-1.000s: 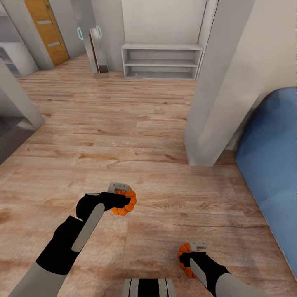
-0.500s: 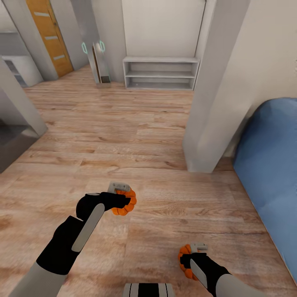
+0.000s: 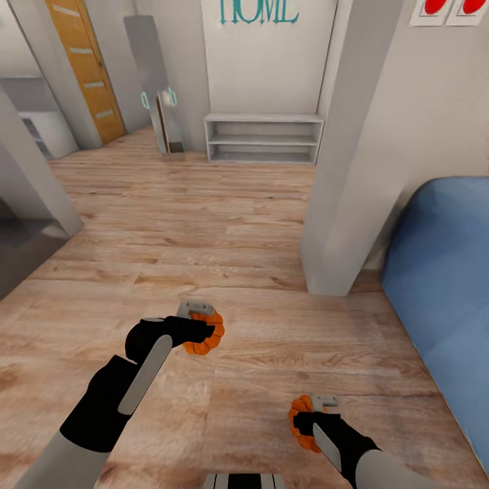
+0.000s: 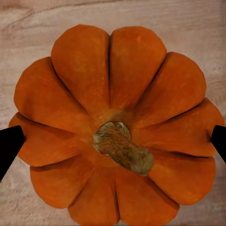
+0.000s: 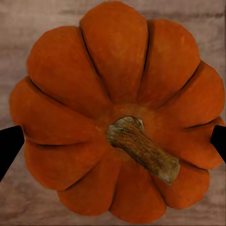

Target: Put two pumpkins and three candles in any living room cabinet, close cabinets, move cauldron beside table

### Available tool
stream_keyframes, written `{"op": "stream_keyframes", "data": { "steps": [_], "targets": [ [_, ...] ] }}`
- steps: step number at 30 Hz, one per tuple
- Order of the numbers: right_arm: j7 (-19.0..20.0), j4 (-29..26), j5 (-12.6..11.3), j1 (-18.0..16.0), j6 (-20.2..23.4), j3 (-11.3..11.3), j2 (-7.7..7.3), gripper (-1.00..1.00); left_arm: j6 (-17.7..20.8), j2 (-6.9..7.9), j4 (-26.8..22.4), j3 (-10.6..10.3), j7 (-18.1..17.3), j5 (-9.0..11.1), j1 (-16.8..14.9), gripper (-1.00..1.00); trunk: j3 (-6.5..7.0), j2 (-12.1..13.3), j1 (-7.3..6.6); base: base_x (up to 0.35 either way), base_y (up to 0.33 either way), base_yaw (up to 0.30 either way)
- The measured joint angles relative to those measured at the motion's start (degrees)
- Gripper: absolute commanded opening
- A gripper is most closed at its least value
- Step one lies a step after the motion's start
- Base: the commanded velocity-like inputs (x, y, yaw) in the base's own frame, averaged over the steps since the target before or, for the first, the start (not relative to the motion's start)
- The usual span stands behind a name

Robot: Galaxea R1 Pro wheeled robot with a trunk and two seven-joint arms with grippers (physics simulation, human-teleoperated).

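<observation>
I carry two orange ribbed pumpkins above the wooden floor. My left gripper (image 3: 202,331) is shut on one pumpkin (image 3: 206,335), low and left of centre in the head view. In the left wrist view that pumpkin (image 4: 117,84) shows its brown stem, with a dark fingertip (image 4: 9,146) pressed at each side. My right gripper (image 3: 307,421) is shut on the other pumpkin (image 3: 299,422) near the bottom right. The right wrist view looks onto its top (image 5: 113,70), with dark fingertips (image 5: 9,148) at both edges. The candles, cabinet, cauldron and table are out of view.
A white open shelf unit (image 3: 263,138) stands against the far wall under teal lettering. A grey pillar (image 3: 353,149) rises at right, with a blue couch (image 3: 441,272) beside it. An orange door (image 3: 85,68) and a leaning mirror (image 3: 163,115) are at the far left. Wooden floor (image 3: 204,204) stretches ahead.
The whole head view has shifted, so the shelf and pillar sit lower and wall lettering has come into sight: the camera moved. Both grippers still hold their pumpkins.
</observation>
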Motion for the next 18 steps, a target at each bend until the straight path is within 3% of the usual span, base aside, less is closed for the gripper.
{"op": "stream_keyframes", "data": {
  "steps": [5, 10, 18],
  "targets": [
    [0.2, -4.9, -0.6, 0.2, 0.8, -0.3, -0.18, -1.00, 0.0, 0.03, 0.1, 0.0, 0.0, -0.1, 0.0, -1.00, 1.11, 0.1, -0.13, 0.000, 0.000, 0.000],
    [0.4, -11.6, -0.7, 0.4, 5.9, -0.5, -0.33, -1.00, 0.0, 0.03, 1.6, 0.1, 0.0, -0.2, 0.0, -1.00, 2.22, 0.1, -0.25, 0.000, 0.000, 0.000],
    [0.4, -14.8, -0.9, 0.5, 8.6, -0.5, -0.36, -1.00, 0.0, 0.05, 5.2, 0.1, 0.1, -0.2, 0.0, -1.00, 3.99, 0.2, -0.46, 0.000, 0.000, 0.000]
  ]
}}
